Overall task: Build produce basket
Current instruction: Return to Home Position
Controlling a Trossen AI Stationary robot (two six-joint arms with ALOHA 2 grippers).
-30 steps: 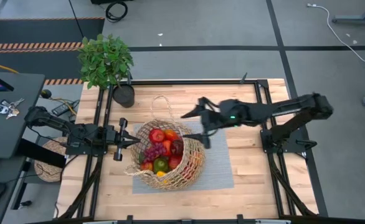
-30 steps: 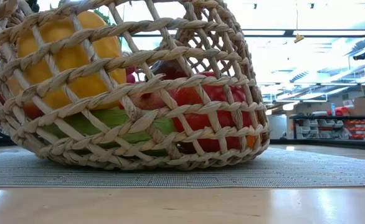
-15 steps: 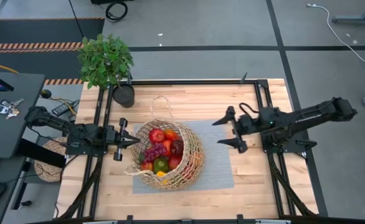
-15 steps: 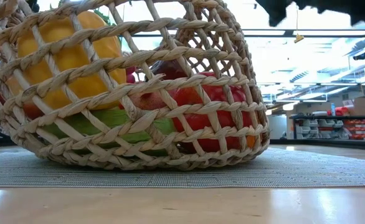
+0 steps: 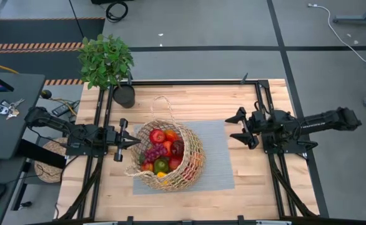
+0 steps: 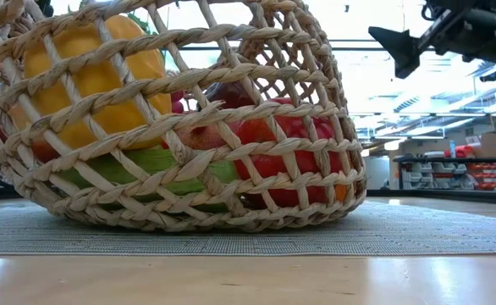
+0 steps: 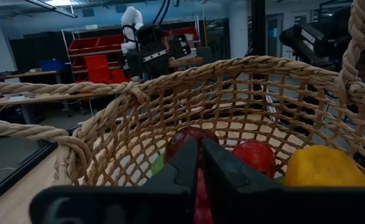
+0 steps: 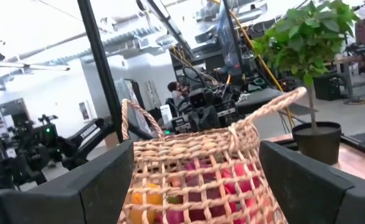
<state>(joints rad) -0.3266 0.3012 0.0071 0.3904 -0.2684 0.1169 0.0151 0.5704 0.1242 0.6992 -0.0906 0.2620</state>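
Looks like a big workshop floor [image 5: 202,37], grey with taped lines, and parked in the middle of it a wooden table [image 5: 189,100] with a grey mat [image 5: 219,159] on top. Over at the table's 11 o'clock corner, a leafy potted plant [image 5: 106,59].

On the mat, a little toward 7 o'clock from the table's middle: the basket [image 5: 194,167]. Sits tipped, mouth leaning toward 10 o'clock. Loaded with the produce [image 5: 160,136], red, orange and green pieces on top plus purple grapes [image 5: 153,152]. From table level, showing through the open weave: a yellow piece [image 6: 87,76] up high, a green one [image 6: 146,165] lower down, a red one [image 6: 290,144] beside that.

Left gripper [image 5: 137,142] at the basket's 9 o'clock, tip just beside the rim. Fingers [image 7: 185,165] pressed together with nothing between them, pointing straight in at the fruit.

Right gripper [image 5: 235,126] out at the basket's 2 o'clock, well apart from it, above the mat's 2 o'clock corner. Spread wide, totally empty, aimed back toward the basket.
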